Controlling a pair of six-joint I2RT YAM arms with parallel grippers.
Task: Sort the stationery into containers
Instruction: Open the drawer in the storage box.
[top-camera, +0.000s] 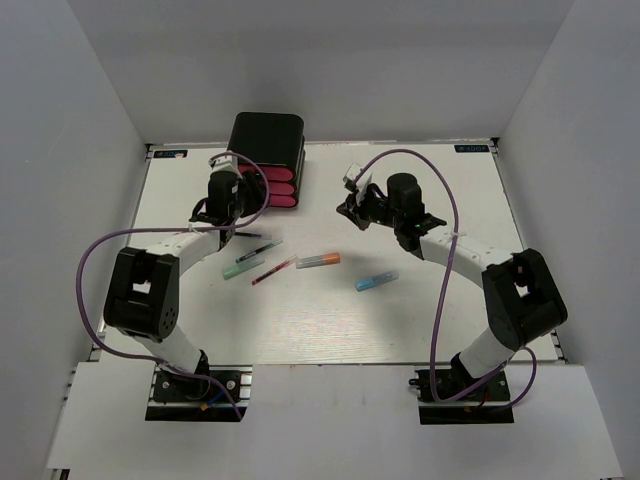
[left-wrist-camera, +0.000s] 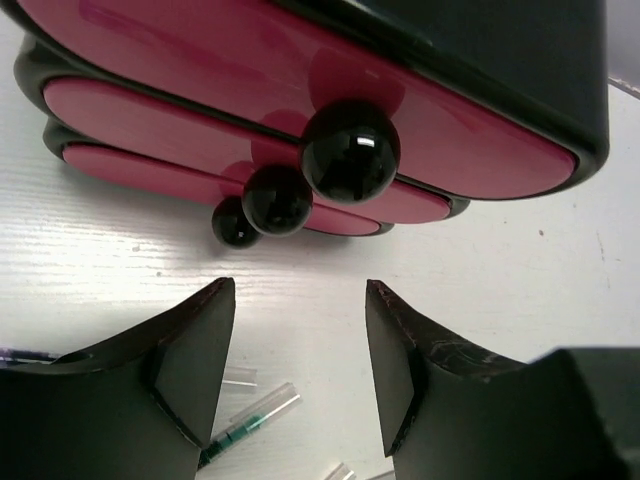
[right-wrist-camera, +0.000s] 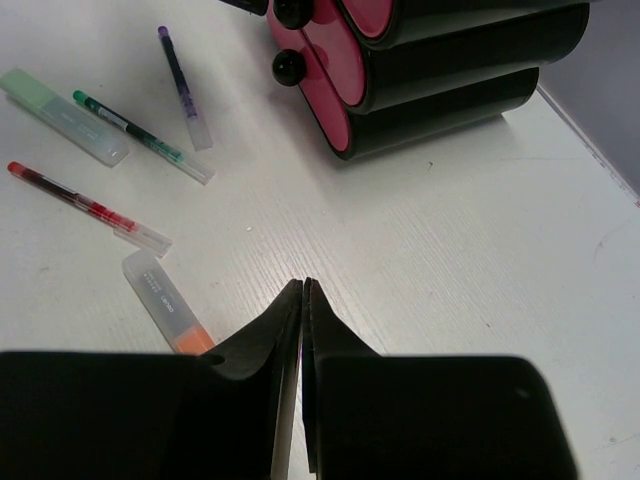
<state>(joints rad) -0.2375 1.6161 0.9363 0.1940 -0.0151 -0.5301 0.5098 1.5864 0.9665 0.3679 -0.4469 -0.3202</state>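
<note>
Left gripper (left-wrist-camera: 300, 300): jaws parted, nothing between them, facing the knobs at close range. Right gripper (right-wrist-camera: 303, 290): fingers pressed together, carrying nothing visible, poised over bare table (top-camera: 300, 330) to the right of the drawers.

Items, nearest first:
- Blue marker (top-camera: 377, 280): loose on the table, nearest the arm bases, apart from the rest.
- Red pen (top-camera: 273, 270) and mint marker (top-camera: 243, 266): lying side by side, loose.
- Orange-grey marker (top-camera: 318, 261): loose, just right of the red pen.
- Green pen (top-camera: 258, 250): loose, beside the mint marker.
- Dark pen (right-wrist-camera: 180, 75): loose, closest to the drawers.
- Pink drawers (top-camera: 280, 185): three, stacked in a black box (top-camera: 268, 135) at the far edge; all appear pushed in. Top knob (left-wrist-camera: 350, 150), middle knob (left-wrist-camera: 277, 200) and bottom knob (left-wrist-camera: 237, 222) are ungripped.

Status, judged: sorting barely begun. Every piece of stationery in view lies outside the containers, and no drawer is open to receive any. Remaining: open a drawer, then pick up and place each item. Drawer contents cannot be seen.
</note>
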